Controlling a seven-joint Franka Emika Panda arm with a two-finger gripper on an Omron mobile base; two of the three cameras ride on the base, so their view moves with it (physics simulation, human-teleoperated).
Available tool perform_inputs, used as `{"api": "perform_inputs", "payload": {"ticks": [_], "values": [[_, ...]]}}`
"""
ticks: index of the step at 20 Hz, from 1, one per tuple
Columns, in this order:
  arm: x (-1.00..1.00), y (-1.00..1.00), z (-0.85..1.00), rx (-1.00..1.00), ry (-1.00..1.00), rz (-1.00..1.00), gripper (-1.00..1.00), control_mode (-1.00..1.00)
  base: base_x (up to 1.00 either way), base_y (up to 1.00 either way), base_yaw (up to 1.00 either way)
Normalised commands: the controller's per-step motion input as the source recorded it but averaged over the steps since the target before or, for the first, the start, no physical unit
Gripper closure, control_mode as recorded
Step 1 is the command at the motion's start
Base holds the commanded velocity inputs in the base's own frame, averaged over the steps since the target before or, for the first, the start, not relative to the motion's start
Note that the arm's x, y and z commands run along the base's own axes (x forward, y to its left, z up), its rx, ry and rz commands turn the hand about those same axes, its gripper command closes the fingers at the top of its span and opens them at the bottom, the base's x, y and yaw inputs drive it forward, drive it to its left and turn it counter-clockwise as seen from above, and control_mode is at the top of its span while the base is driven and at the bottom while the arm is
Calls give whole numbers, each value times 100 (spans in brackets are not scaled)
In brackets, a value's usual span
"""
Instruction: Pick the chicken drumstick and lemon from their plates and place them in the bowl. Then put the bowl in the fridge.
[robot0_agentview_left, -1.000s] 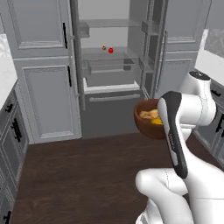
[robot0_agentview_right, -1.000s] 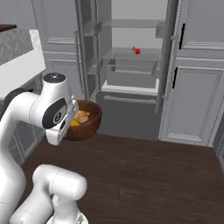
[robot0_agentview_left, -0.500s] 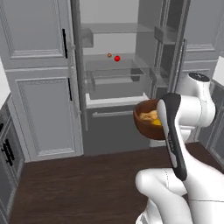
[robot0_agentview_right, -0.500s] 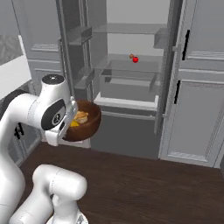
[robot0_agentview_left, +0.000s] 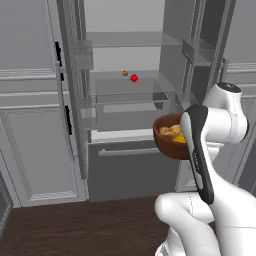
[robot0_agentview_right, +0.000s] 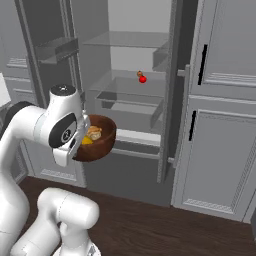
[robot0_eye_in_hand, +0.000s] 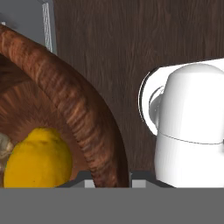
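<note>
While gripper (robot0_eye_in_hand: 112, 177) stays clamped on bowl (robot0_agentview_left: 167, 142), fridge (robot0_agentview_left: 130, 100) looms nearer; lemon (robot0_eye_in_hand: 37, 157) inside.

This is a home kitchen, computer-rendered. A tall grey fridge (robot0_agentview_left: 125, 100) stands open in a run of light grey panelled cabinets (robot0_agentview_left: 30, 100) with dark bar handles (robot0_agentview_right: 202, 65). Inside the fridge are clear glass shelves (robot0_agentview_right: 125, 40) and a pull-out drawer (robot0_agentview_left: 130, 112), with a small red fruit (robot0_agentview_left: 134, 78) on a shelf beside a small brownish item (robot0_agentview_left: 125, 73) too small to tell. The floor (robot0_agentview_right: 175, 230) is dark wood planks. A reddish-brown wooden bowl (robot0_agentview_right: 102, 142) holds a lemon (robot0_eye_in_hand: 39, 157) and a fried drumstick (robot0_agentview_right: 94, 132), fitting a place where food is kept.
</note>
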Motion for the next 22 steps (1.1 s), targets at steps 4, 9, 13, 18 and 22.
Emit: {"api": "perform_inputs", "payload": {"ticks": [4, 9, 13, 18, 22], "values": [[0, 0, 0, 0, 0, 0, 100, 100, 59, 1, 5], [0, 0, 0, 0, 0, 0, 100, 100, 44, 21, -7], [0, 0, 0, 0, 0, 0, 100, 100, 26, 56, -28], [0, 0, 0, 0, 0, 0, 100, 100, 22, 33, -15], [0, 0, 0, 0, 0, 0, 100, 100, 58, -1, 0]]}}
